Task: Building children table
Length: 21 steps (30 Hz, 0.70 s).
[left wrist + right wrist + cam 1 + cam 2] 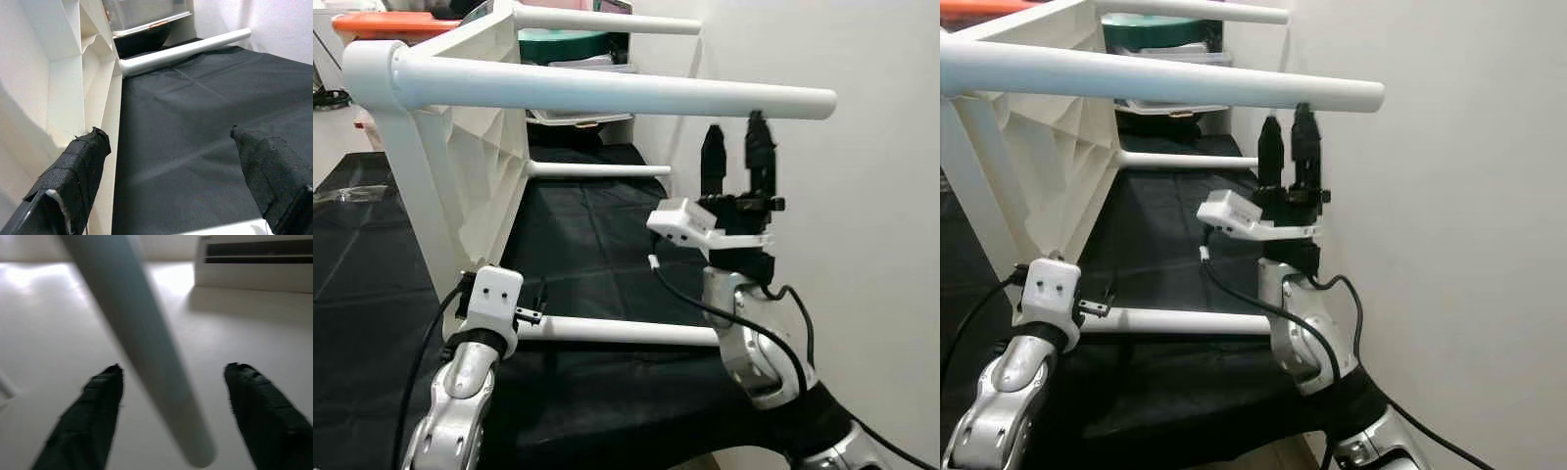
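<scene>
The table [460,147] lies on its side on the black-covered bench [597,245]. The right claw [736,147], fingers spread and empty, sits under the top leg [607,93]; rise squarely before closing. Left claw [171,176] gapes empty near the lower leg [626,333].

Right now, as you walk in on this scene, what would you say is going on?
A robot is putting together a white children's table, which lies on its side on a black cloth with its white legs sticking out toward a white wall. The right tool points up, open, just under the near top leg without gripping it. The left tool, also open, sits low beside the tabletop's ribbed underside, near the near bottom leg.
</scene>
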Available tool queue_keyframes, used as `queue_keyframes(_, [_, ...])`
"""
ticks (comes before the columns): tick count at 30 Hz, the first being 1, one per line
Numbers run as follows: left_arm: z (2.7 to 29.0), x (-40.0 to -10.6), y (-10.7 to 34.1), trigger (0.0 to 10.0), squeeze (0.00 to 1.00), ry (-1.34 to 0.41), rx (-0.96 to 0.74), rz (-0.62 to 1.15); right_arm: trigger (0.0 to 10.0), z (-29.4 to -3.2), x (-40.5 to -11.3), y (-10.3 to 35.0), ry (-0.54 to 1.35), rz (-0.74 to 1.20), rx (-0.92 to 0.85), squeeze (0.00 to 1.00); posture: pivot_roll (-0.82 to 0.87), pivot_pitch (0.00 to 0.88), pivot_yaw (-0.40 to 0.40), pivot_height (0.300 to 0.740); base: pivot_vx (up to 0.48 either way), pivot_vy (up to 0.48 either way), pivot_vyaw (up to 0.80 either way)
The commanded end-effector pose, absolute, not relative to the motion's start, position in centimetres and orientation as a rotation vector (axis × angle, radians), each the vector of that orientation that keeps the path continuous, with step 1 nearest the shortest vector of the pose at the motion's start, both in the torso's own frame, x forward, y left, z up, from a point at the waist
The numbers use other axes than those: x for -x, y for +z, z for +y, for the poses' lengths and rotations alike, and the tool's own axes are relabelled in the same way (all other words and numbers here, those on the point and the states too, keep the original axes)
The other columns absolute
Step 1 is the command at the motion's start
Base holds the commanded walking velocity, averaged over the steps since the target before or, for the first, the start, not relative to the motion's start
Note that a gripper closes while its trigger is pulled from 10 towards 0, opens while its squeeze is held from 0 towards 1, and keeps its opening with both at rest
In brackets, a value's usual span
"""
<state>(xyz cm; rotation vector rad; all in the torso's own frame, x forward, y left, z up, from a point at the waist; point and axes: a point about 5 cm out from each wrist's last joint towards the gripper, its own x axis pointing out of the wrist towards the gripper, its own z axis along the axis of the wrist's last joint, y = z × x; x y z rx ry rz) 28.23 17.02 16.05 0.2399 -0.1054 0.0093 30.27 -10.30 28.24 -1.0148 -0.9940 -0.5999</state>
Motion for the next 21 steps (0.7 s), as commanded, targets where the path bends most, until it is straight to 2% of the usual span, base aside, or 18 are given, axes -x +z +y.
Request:
queue_keyframes(1, [17.2,-28.4,15.8,10.0,0.00,0.006,-0.241,-0.098,10.0,-10.3,-30.3,28.5,-0.624,-1.016,1.020,0.93,0.22,0.008,-0.056,0.740,0.000,0.000,0.00])
queue_keyframes(2, [17.2,-28.4,15.8,10.0,0.00,0.006,-0.241,-0.098,10.0,-10.3,-30.3,28.5,-0.624,-1.016,1.020,0.93,0.22,0.008,-0.056,0.740,0.000,0.000,0.00])
queue_keyframes(3, [17.1,-28.6,15.8,10.0,0.00,0.001,-0.241,-0.100,10.0,-10.1,-30.3,28.8,-0.638,-1.031,1.013,1.00,0.23,0.013,-0.055,0.740,0.000,0.000,0.00])
queue_keyframes(4, [17.1,-28.8,15.9,10.0,0.00,-0.002,-0.241,-0.103,10.0,-9.9,-30.5,29.0,-0.656,-1.046,1.015,0.07,0.22,0.023,-0.055,0.740,0.000,0.000,0.00])
queue_keyframes(7, [17.1,-28.9,15.9,10.0,0.00,-0.005,-0.241,-0.106,10.0,-9.6,-30.6,29.2,-0.671,-1.060,1.021,0.07,0.22,0.026,-0.055,0.740,0.000,0.000,0.00])
queue_keyframes(8, [17.1,-29.0,15.9,10.0,0.00,-0.007,-0.241,-0.107,10.0,-9.2,-30.9,29.2,-0.665,-1.067,1.036,0.00,0.22,0.027,-0.054,0.740,0.000,0.000,0.00])
queue_keyframes(21, [17.2,-30.2,15.6,10.0,0.00,0.030,-0.206,-0.094,10.0,-7.2,-33.5,29.6,-0.646,-1.100,1.148,0.00,0.21,0.058,-0.071,0.740,0.000,0.000,0.00])
